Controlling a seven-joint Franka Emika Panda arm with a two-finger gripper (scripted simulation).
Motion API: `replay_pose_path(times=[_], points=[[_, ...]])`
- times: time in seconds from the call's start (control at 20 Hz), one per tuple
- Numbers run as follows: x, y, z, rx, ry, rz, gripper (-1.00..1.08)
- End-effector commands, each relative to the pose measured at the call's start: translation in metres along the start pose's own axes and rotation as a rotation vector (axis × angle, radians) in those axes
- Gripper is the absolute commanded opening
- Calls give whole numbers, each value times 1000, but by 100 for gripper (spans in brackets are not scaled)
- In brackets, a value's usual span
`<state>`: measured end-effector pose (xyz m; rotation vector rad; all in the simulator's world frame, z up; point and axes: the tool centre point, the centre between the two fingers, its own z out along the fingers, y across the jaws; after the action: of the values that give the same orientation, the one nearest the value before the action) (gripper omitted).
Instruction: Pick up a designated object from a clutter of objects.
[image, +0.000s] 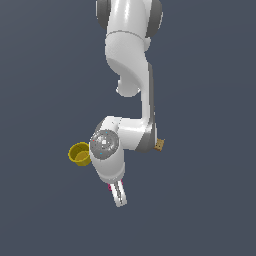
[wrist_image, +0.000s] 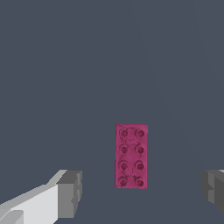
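The studded brick (wrist_image: 131, 156) lies flat on the worktop (wrist_image: 109, 65) between the two spread fingers (wrist_image: 70, 194), apart from both. In the exterior view, the cup (image: 79, 153) stands toward that view's left of the fingers (image: 119, 192), and the block (image: 160, 145) to its right.

The pink brick (wrist_image: 131, 156) is magenta-pink all over, with two rows of round studs in a slightly darker magenta and faint mottling on its top; in the exterior view only a sliver of that pink shows beside the pincer (image: 118, 195). The yellow cup (image: 79, 153) is mustard yellow, darker olive inside. The tan block (image: 160, 145) is light brown. The arm (image: 130, 60) is glossy white with dark grey joints. The pincer's fingers (wrist_image: 70, 194) are white with grey pads. The table (image: 210, 200) is uniform dark slate blue-grey.
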<state>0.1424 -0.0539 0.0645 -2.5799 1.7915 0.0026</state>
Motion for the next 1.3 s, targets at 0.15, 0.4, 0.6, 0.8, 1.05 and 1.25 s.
replay_pose_path(times=[0.15,0.4,0.6,0.8,1.05,1.25], points=[[1,0,2,0,1,8,100],[1,0,15,0,1,9,100],[1,1,37,0,1,12,100],[1,1,51,0,1,13,100],[2,0,53,0,1,13,-100],[2,0,53,0,1,13,-100]])
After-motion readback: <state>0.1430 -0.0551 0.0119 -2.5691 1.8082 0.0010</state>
